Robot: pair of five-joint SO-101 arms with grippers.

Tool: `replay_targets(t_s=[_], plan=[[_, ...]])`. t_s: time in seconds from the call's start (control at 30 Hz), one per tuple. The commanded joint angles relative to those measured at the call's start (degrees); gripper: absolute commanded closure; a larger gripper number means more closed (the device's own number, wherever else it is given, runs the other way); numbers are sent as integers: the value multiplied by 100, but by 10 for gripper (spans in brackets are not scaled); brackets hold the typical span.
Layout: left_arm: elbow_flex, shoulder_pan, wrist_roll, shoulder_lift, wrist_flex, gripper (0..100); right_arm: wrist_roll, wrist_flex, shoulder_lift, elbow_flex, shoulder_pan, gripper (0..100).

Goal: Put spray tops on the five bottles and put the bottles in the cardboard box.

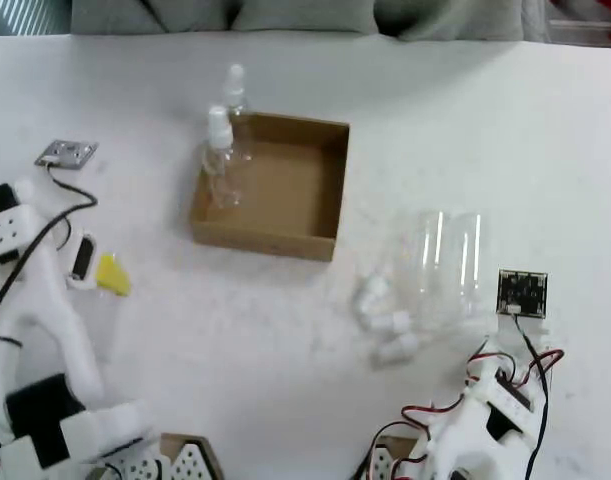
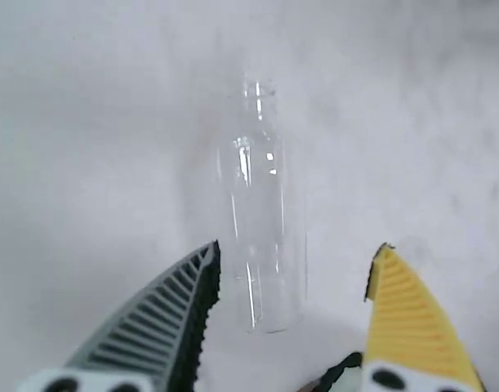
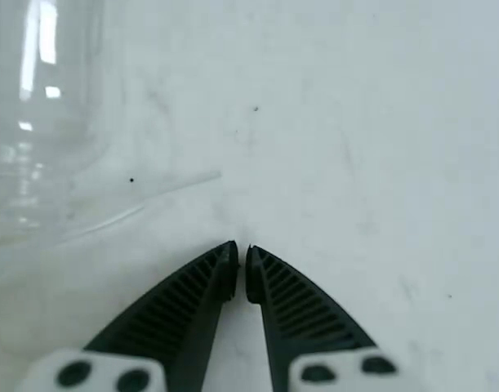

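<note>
An open cardboard box sits mid-table. One clear bottle with a white spray top stands inside it against the left wall. A second topped bottle stands at the far left corner; I cannot tell whether it is inside. Uncapped clear bottles lie right of the box, with loose white spray tops beside them. My left gripper is open, and an uncapped bottle lies on the table between its fingers, untouched. My right gripper is shut on nothing, just above the table beside a clear bottle.
The left arm, with its yellow finger, stands at the left edge. The right arm is at the near right with loose wires. The left arm's wrist camera board is at the far left. White table stretches behind the box.
</note>
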Motion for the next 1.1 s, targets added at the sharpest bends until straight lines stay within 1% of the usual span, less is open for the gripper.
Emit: replay_targets(t_s=[0.0, 0.1, 0.3, 0.5, 0.67, 0.83, 0.9, 1.0, 1.07], plan=[[-721, 207, -35, 259, 387, 705, 53, 48, -48, 53, 13, 981], [-1002, 295, -26, 470, 475, 705, 53, 48, -48, 53, 4, 981], [-1029, 295, -35, 1033, 26, 709, 53, 48, -57, 53, 4, 981], [-1073, 286, -53, 1622, -44, 705, 53, 48, -57, 53, 4, 981], [-1073, 198, -79, 1657, -360, 705, 53, 48, -57, 53, 4, 981], [-1081, 198, -79, 1657, -369, 703, 53, 48, -57, 53, 4, 981], [-1090, 198, -79, 1613, -369, 676, 53, 48, -57, 53, 4, 981], [-1116, 198, -79, 1393, -316, 609, 53, 48, -57, 53, 4, 981], [-1152, 207, -79, 1235, -246, 608, 53, 48, -57, 53, 4, 981]])
